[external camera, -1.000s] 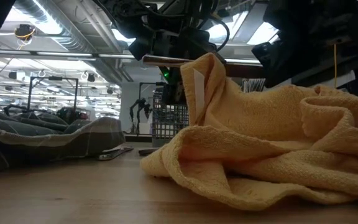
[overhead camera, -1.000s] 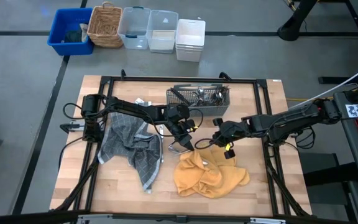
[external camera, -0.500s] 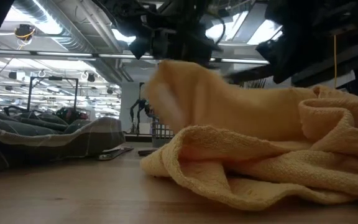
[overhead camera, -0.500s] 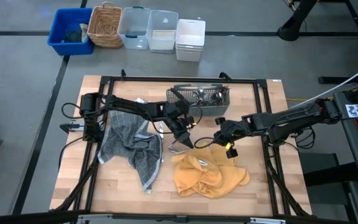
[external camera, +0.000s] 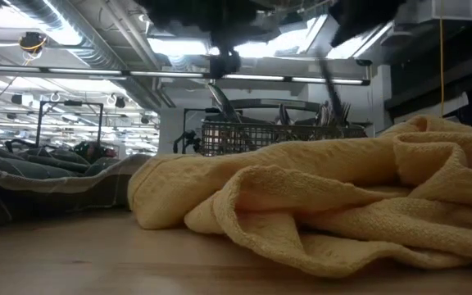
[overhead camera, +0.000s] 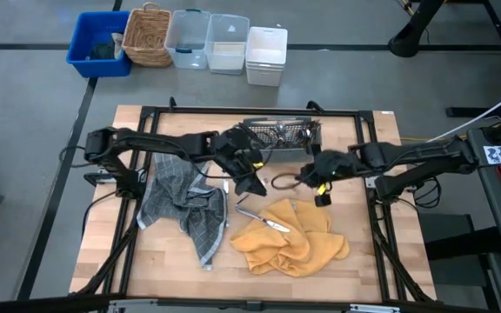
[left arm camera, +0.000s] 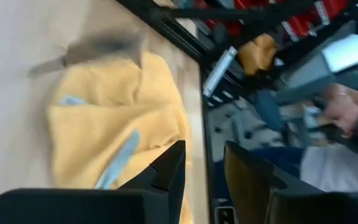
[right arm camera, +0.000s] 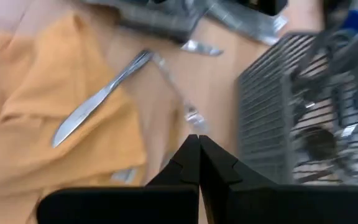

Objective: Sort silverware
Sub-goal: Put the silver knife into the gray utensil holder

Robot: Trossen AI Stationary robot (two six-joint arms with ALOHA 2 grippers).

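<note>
One knife [overhead camera: 263,220] on yellow towel [overhead camera: 290,239], no readable writing

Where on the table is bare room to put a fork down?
Bare wood lies in front of the yellow towel and the grey cloth, at the near edge. It is crowded between the towel and the caddy, where both grippers work.

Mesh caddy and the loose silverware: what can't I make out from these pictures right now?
- Caddy contents: too small in the high view, blurred in the right wrist view; no piece count.
- Table behind the yellow towel: hidden in the low view, so the knife is unseen there.
- Grey cloth: whatever lies beneath is hidden.
- Left end effector: its wrist view is motion-blurred.
</note>
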